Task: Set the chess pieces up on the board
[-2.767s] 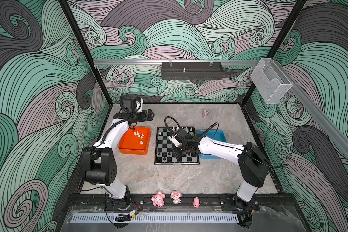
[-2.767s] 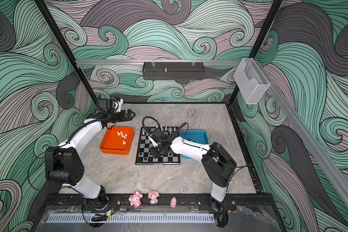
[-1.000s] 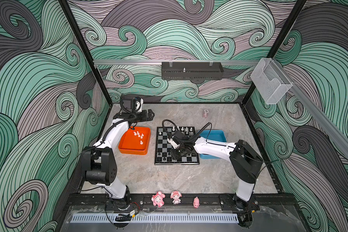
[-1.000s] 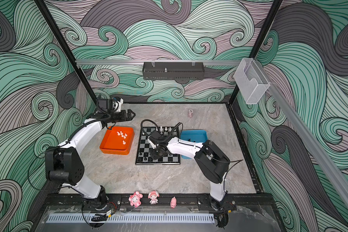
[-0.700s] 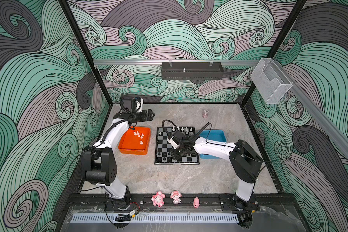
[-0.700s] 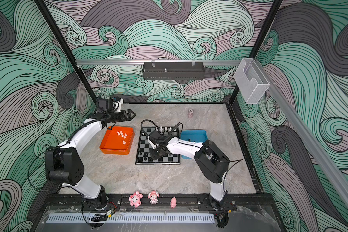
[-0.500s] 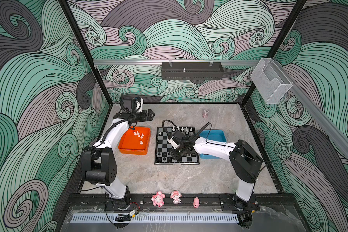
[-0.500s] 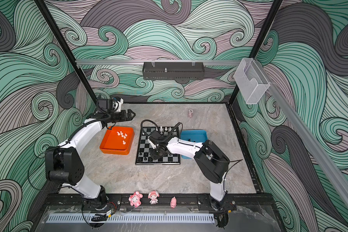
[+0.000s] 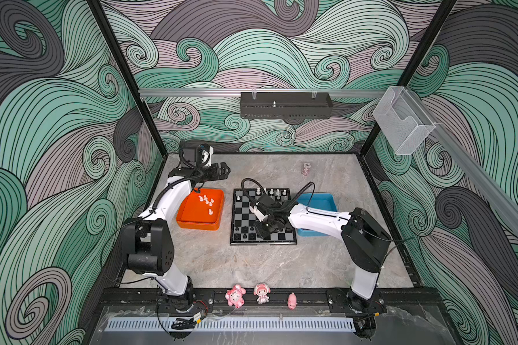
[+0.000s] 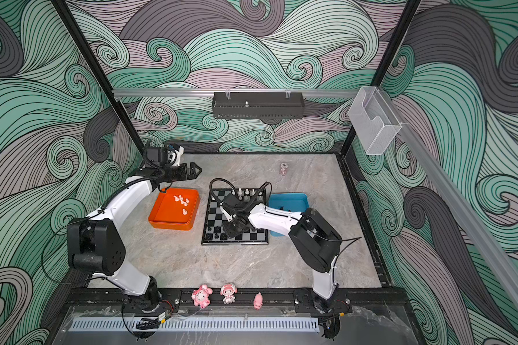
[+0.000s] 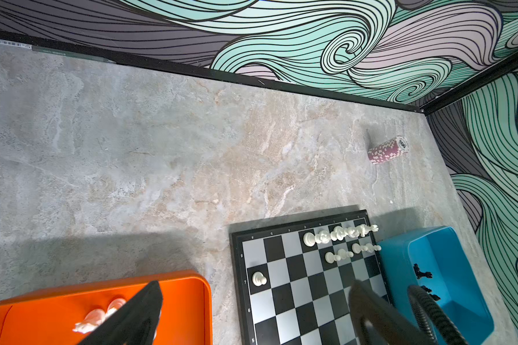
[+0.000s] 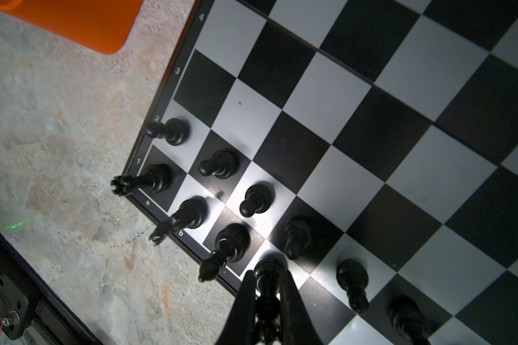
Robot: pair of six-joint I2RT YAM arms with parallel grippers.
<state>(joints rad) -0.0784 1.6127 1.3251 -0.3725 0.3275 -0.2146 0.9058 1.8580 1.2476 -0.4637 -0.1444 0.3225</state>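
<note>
Black chessman (image 12: 266, 276) sits on the board's (image 12: 371, 143) edge row, fourth square from the corner, clenched between the right fingers (image 12: 243, 304). It wants centring and standing upright before a straight lift-off clear of neighbouring pieces. The left fingers (image 11: 132, 313) gape empty off the board's side.

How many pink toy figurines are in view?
3, in a row on the black front rail, seen in both top views: left figurine, middle figurine, and the small pig at the right end. None looks hidden.
</note>
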